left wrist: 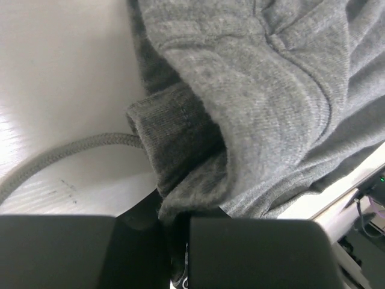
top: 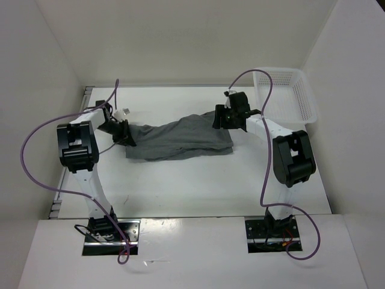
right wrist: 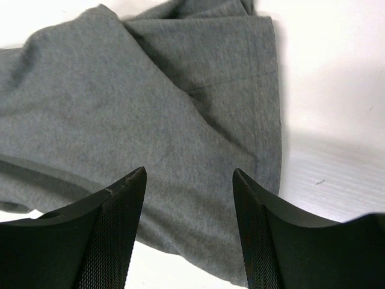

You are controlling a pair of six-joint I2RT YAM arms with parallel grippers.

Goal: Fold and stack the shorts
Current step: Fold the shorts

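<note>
The shorts (top: 180,138) lie across the middle of the tabletop (top: 180,186), a grey strip running from the left arm to the right one. They are rumpled and partly doubled over, so from above the legs and waistband are hard to tell apart.

The left fingers (top: 129,139) are at the left end of the cloth, where the top camera shows only a dark lump against the fabric. The left wrist camera is clearer. The two black fingers stand almost together at the bottom of its view, with a thick ribbed fold of the shorts bunched into the narrow gap, so they are pinched tight on the cloth. Their tips are buried under that fold. A grey cord (left wrist: 72,150) comes out from beneath the fold, crosses the white surface and is cut off at the left edge; where it starts is hidden.

The right fingers (top: 221,118) hang over the far right end of the shorts. In the right wrist view they stand well apart with nothing between them, and flat grey cloth shows through the gap. Whether the tips touch the cloth cannot be told.

A white mesh basket (top: 289,90) sits in the far right corner, apart from the shorts.
</note>
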